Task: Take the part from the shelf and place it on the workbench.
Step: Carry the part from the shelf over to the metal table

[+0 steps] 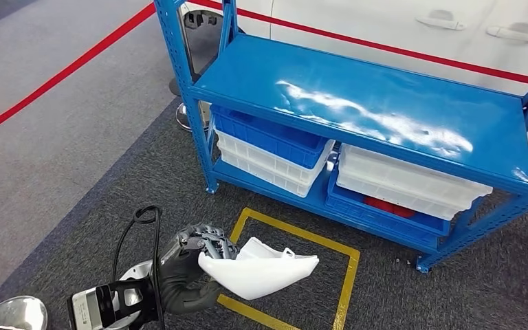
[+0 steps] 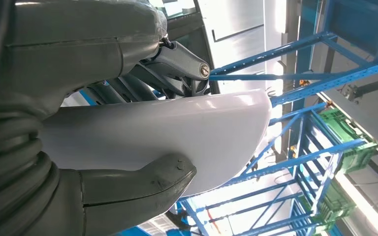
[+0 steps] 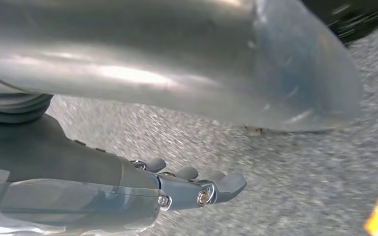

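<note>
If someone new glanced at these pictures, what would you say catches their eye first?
Most striking is the white part, held in the robot's left hand low in the head view, over a yellow floor outline. Behind it stands the blue shelf, its glossy top bare, with blue and white bins stacked on the lower level. The right hand hangs over grey carpet, holding nothing.

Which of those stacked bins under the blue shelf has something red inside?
The blue bin at the bottom of the right-hand stack: red shows under the white bin on it.

Blue shelf [image 1: 385,103] ahead blocking forward reach, bins [image 1: 412,185] filling its lower tier, open carpet [image 1: 179,179] leftward
</note>
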`<state>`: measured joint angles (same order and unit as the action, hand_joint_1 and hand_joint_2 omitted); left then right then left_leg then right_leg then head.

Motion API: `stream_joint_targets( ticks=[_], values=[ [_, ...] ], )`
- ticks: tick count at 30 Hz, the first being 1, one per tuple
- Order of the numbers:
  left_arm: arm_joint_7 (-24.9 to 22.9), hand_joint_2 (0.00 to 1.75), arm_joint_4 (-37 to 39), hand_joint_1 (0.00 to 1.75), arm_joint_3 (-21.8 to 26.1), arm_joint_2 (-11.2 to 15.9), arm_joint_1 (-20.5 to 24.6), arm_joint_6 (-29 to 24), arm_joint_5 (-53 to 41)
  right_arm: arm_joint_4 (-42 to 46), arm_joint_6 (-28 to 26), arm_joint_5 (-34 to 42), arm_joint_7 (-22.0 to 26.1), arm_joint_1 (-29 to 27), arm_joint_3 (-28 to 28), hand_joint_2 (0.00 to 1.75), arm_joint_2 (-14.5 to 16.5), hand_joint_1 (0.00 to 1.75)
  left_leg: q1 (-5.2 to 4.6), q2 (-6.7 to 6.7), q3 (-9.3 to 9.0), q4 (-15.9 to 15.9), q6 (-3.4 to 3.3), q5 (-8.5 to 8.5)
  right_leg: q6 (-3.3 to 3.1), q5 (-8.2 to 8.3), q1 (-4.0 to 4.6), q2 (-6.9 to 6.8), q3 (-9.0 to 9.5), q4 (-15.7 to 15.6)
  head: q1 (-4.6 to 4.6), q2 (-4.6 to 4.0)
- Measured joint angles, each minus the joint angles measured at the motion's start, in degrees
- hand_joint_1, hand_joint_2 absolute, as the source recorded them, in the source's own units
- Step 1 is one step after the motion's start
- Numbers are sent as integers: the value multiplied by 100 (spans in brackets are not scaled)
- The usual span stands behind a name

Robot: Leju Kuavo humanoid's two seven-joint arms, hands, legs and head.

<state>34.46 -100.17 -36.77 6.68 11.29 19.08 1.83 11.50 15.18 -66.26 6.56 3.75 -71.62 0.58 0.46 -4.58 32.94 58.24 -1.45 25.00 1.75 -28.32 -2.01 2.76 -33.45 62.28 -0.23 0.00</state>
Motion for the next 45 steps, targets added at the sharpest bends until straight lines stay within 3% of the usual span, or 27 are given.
stream_joint_targets(
  ticks=[2, 5, 7, 9, 11, 12, 13, 14, 16, 18, 20, 22, 24, 26, 27, 28, 29, 31, 33, 35, 37, 39, 41, 42, 43, 45],
  values=[
    [42, 175, 8, 175, -11, 14, 19, 37, 27, 0, 20, -22, 42, 9, 13, 0, -12, 0, -9, -98, 61, 53, 72, 4, -30, 56, 0, 147, 128, -301, -5, 0],
    [65, 175, 8, 175, -14, 47, 23, 81, 49, -1, 47, -90, 50, 27, 48, 0, 1, 0, 8, -192, 115, 65, 173, -12, -130, 92, 21, -46, 125, -321, -17, 0],
    [40, 175, 7, 175, -14, 82, 25, 120, 55, -2, 58, -143, 9, 25, 87, 0, 28, 0, 5, 31, 263, 364, 223, 190, -215, 119, 10, -195, 124, -357, -59, 0],
    [9, 175, 7, 175, -18, 116, 29, 158, 56, -2, 60, -185, -54, 9, 124, 0, 62, 0, 9, 322, 583, 1082, 266, 593, -262, 123, 41, -347, 110, -363, -101, 0],
    [-19, 175, 7, 175, -24, 153, 26, 182, 59, -3, 56, -198, -119, -3, 153, 0, 98, 0, 21, 409, 825, 1655, 284, 809, -270, 121, 71, -508, 100, -360, -102, 0],
    [-35, 175, 5, 175, -27, 174, 24, 193, 62, -4, 54, -198, -139, -1, 160, 0, 119, 0, 20, 427, 794, 1637, 275, 752, -272, 119, 83, -585, 100, -359, -102, 0],
    [-53, 175, 0, 175, -30, 195, 25, 203, 66, -5, 52, -198, -149, 3, 165, 0, 142, 0, 16, 459, 641, 1383, 251, 599, -272, 118, 96, -657, 105, -359, -103, 0],
    [-68, 175, -10, 175, -33, 216, 29, 215, 74, -8, 53, -197, -151, 9, 167, 0, 170, 0, 2, 534, 402, 967, 210, 406, -272, 116, 109, -723, 114, -360, -103, 0],
    [-84, 175, -44, 175, -41, 243, 46, 231, 98, -14, 59, -197, -149, 18, 169, 0, 224, 0, -52, 739, 17, 245, 114, 178, -254, 110, 138, -834, 131, -362, -98, 0],
    [-91, 175, -81, 175, -44, 263, 64, 235, 119, -17, 66, -197, -144, 30, 169, 0, 257, 0, -98, 794, -58, 32, 52, 150, -209, 112, 147, -930, 145, -372, -92, 0],
    [-98, 175, -119, 175, -45, 290, 66, 234, 128, -17, 71, -197, -137, 51, 172, 0, 272, 0, -85, 674, -65, -27, 9, 95, -149, 104, 137, -980, 172, -383, -94, 0],
    [-101, 175, -161, 175, -47, 315, 81, 234, 136, -18, 75, -198, -130, 55, 175, 0, 278, 0, -42, 552, -98, -118, -55, 17, -102, -70, 126, -742, 104, -182, -80, 0],
    [-102, 175, -187, 175, -51, 326, 100, 236, 146, -19, 85, -200, -124, 42, 176, 0, 276, 0, -25, 437, -88, -156, -99, -31, -81, -453, 116, -405, -190, 461, -51, 0],
    [-105, 175, -192, 175, -55, 333, 96, 239, 150, -20, 94, -200, -123, 30, 176, 0, 276, 0, -32, 304, -59, -148, -103, -45, -67, -698, 112, -301, -508, 1117, -37, 0],
    [-106, 175, -192, 175, -56, 337, 92, 241, 151, -20, 96, -200, -123, 23, 176, 0, 276, 0, -31, 226, -52, -139, -99, -49, -60, -660, 108, -291, -552, 1200, -36, 0],
    [-107, 175, -192, 175, -57, 340, 91, 241, 153, -20, 95, -200, -123, 19, 176, 0, 274, 0, -26, 149, -51, -121, -89, -48, -53, -513, 99, -280, -489, 1060, -36, 0],
    [-107, 175, -193, 175, -58, 343, 92, 241, 154, -20, 95, -200, -123, 16, 176, 0, 269, 0, -17, 71, -49, -92, -71, -38, -46, -287, 80, -232, -322, 707, -34, 0],
    [-109, 175, -197, 175, -59, 345, 95, 241, 157, -20, 95, -200, -122, 9, 176, 0, 260, 0, -13, -63, -9, 1, -11, -3, -35, 11, 35, 12, 8, -9, -33, 0],
    [-109, 175, -203, 175, -62, 351, 98, 243, 161, -20, 82, -200, -104, 19, 177, 0, 256, 0, -14, -174, 58, 65, 65, 11, -57, 55, 32, 148, 119, -288, -31, 0],
    [-103, 175, -209, 175, -66, 356, 100, 257, 163, -20, 57, -196, -32, 43, 179, 0, 258, 0, 4, -247, 101, 73, 134, 1, -125, 68, 50, 27, 120, -303, -29, 0],
    [-89, 175, -210, 175, -76, 357, 134, 293, 162, -20, 49, -185, 85, 48, 181, 0, 257, 0, 1, -22, 194, 244, 192, 111, -205, 82, 52, -113, 138, -333, -57, 0],
    [-77, 175, -210, 175, -95, 355, 200, 343, 169, -20, 50, -174, 170, 39, 181, 0, 256, 0, 0, 313, 482, 858, 237, 447, -264, 74, 72, -268, 142, -345, -96, 0],
    [-73, 175, -206, 175, -116, 354, 234, 376, 181, -20, 46, -171, 192, 36, 181, 0, 258, 0, 18, 412, 828, 1583, 264, 744, -289, 60, 101, -429, 140, -343, -106, 0],
    [-73, 175, -202, 175, -126, 354, 237, 384, 190, -20, 43, -171, 190, 37, 182, 0, 262, 0, 21, 422, 897, 1732, 264, 757, -293, 54, 113, -506, 142, -341, -107, 0],
    [-73, 175, -198, 175, -135, 354, 238, 386, 199, -20, 40, -172, 187, 41, 185, 0, 269, 0, 20, 432, 844, 1638, 250, 653, -294, 47, 125, -578, 149, -340, -107, 0],
    [-71, 175, -195, 175, -145, 354, 251, 387, 216, -20, 37, -178, 179, 52, 196, 0, 293, 0, -13, 561, 453, 889, 169, 287, -290, 28, 148, -713, 176, -340, -106, 0]
  ],
)
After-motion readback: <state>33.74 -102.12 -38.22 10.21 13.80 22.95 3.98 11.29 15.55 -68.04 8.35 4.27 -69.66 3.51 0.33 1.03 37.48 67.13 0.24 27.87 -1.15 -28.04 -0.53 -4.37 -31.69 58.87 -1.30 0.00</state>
